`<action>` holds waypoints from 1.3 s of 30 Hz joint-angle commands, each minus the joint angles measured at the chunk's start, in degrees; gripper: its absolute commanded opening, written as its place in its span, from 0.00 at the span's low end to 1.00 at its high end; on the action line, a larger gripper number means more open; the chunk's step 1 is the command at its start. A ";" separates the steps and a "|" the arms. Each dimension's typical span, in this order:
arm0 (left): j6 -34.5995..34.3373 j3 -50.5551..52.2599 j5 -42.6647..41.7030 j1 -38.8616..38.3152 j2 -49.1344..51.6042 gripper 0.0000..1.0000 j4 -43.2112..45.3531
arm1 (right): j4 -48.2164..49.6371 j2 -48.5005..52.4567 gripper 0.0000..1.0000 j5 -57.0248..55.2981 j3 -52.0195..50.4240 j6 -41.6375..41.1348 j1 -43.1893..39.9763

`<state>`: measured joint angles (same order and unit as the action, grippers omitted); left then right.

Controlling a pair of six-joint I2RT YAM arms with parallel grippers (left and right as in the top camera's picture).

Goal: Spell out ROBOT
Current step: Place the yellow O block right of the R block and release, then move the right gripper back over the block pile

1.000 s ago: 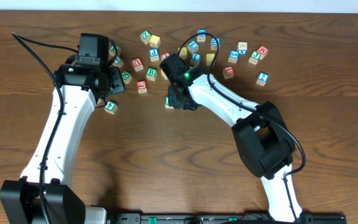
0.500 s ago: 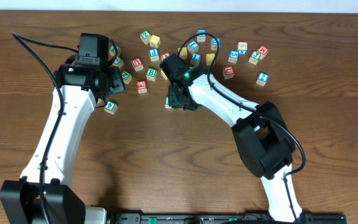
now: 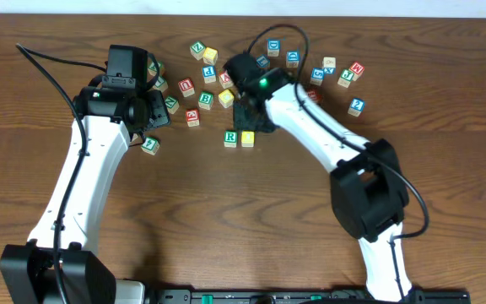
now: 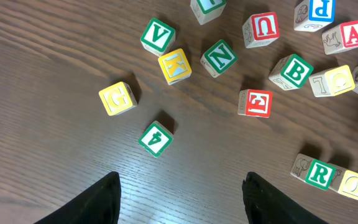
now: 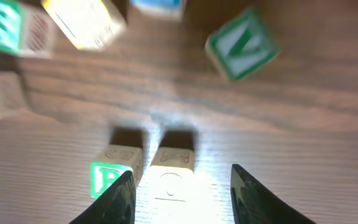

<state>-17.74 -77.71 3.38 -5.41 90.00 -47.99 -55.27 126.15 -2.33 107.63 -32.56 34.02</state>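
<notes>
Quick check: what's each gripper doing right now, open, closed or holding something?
Left gripper: open, holding nothing.
Right gripper: open, holding nothing; the yellow block sits free beside the R block.

You'll find the R cube (image 3: 230,138) touching the O cube (image 3: 247,138) on its right, mid-table (image 3: 226,219), with the B cube (image 3: 206,100) and loose cubes (image 3: 356,106) behind them toward the far edge.

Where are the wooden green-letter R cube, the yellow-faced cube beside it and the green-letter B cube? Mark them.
green-letter R cube (image 3: 230,138), overhead view, top face.
yellow-faced cube (image 3: 247,138), overhead view, top face.
green-letter B cube (image 3: 206,100), overhead view, top face.
</notes>
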 commanded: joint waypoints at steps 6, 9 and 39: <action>0.74 -1.27 0.96 0.15 -0.50 0.62 -0.22 | -0.76 -2.99 0.45 0.55 4.13 4.13 -1.57; 0.72 -1.27 0.96 0.15 -0.52 0.62 -0.20 | -1.11 -3.06 0.45 1.97 4.70 5.42 -1.86; 0.72 -1.27 0.92 0.15 -0.50 0.85 -0.22 | -2.64 -3.06 0.75 3.98 8.92 13.38 -5.60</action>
<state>-17.69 -77.71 3.38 -5.41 90.00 -47.99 -57.82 124.46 1.54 115.46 -20.10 28.67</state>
